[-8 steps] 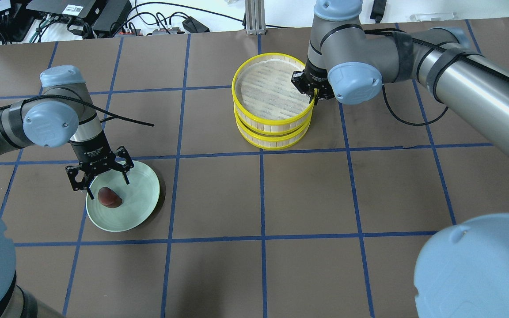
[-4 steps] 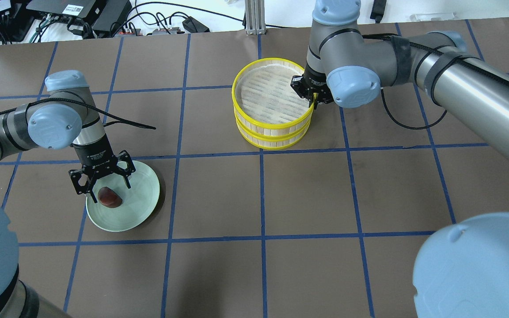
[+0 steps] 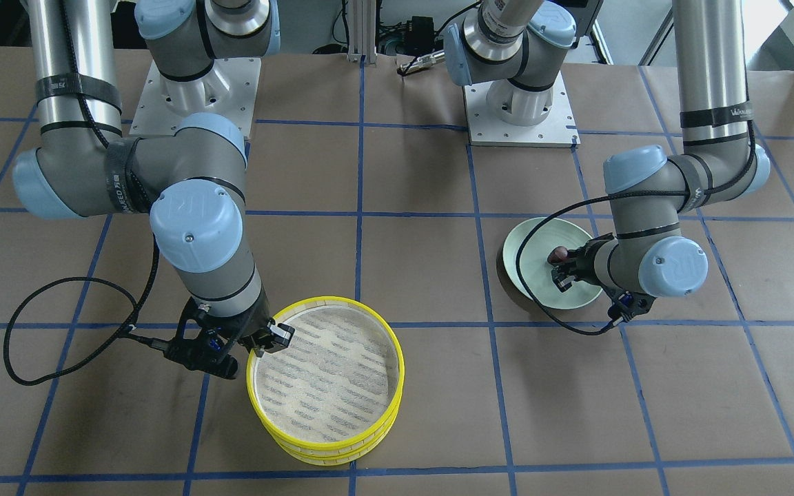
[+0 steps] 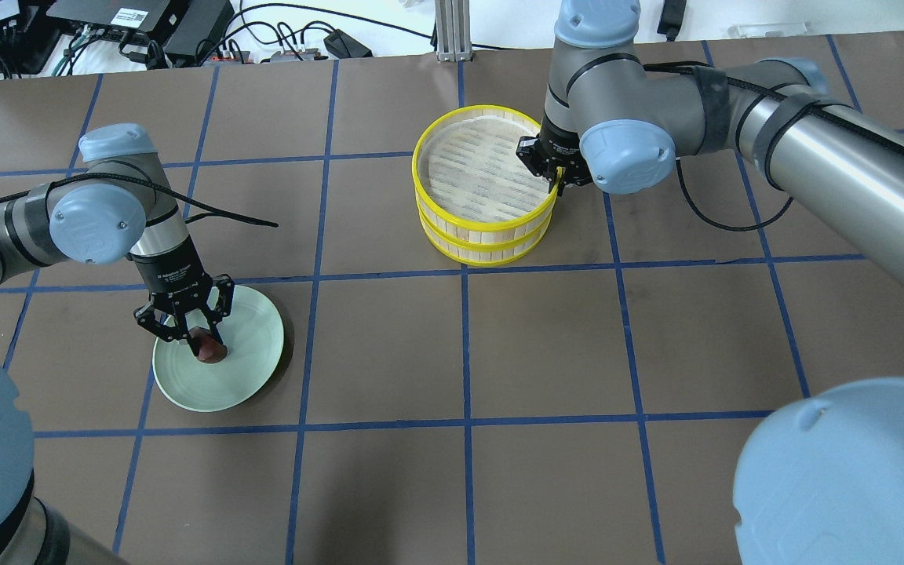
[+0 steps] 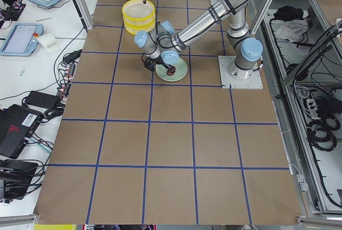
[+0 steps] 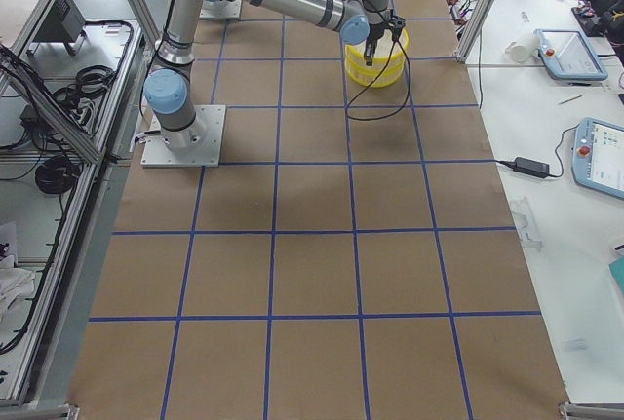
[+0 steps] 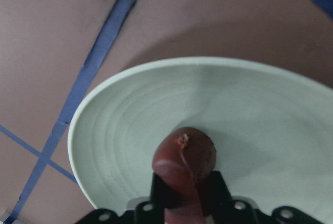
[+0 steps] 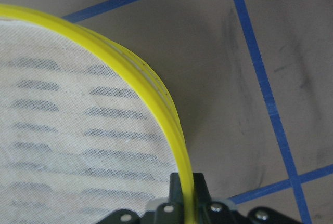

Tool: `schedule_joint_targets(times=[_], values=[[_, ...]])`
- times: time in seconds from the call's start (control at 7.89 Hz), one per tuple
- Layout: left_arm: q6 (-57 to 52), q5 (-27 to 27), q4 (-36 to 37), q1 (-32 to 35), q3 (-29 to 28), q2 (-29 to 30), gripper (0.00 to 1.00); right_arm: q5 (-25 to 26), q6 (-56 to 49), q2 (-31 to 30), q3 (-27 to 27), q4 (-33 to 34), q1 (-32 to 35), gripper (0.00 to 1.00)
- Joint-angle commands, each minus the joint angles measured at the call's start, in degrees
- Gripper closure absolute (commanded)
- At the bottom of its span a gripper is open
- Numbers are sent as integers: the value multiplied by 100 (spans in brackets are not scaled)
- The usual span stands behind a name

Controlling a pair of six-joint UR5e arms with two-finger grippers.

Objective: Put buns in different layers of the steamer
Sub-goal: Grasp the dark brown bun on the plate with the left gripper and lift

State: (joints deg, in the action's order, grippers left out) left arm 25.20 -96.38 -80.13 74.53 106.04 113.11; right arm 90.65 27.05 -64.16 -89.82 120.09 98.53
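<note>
My left gripper [image 4: 202,342] is closing on the dark reddish-brown dome-shaped bun [image 7: 184,154], which sits between its fingers over the mint-green round plate [image 4: 252,357]. I cannot tell whether the bun touches the plate. My right gripper [image 4: 559,180] pinches the bright yellow rim of the upper round steamer tray [image 4: 477,161]. That tray is stacked on the lower steamer tray [image 4: 483,249], well apart from the plate.

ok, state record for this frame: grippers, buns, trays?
left gripper: closing on brown bun, over plate
brown bun: low over plate; lifted or not, cannot tell
plate: green, holds nothing else
right gripper: shut on rim of top tray
top tray: stacked on bottom tray, mesh empty
bottom tray: inside hidden
white bun: not visible
</note>
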Motion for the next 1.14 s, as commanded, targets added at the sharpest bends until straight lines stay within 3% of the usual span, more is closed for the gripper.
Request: schedule_joint_targets(times=[0.0,0.51,1.01], values=[[20,313,32,0,-65,-113,100,5,-16,0,8,41,0,91],[-23,295,-274,202,-987,-561,100,-12,19,-17,25,59,0,88],[29,392,-381,298,-1129,-562,100,-30,19,0,8,59,0,84]])
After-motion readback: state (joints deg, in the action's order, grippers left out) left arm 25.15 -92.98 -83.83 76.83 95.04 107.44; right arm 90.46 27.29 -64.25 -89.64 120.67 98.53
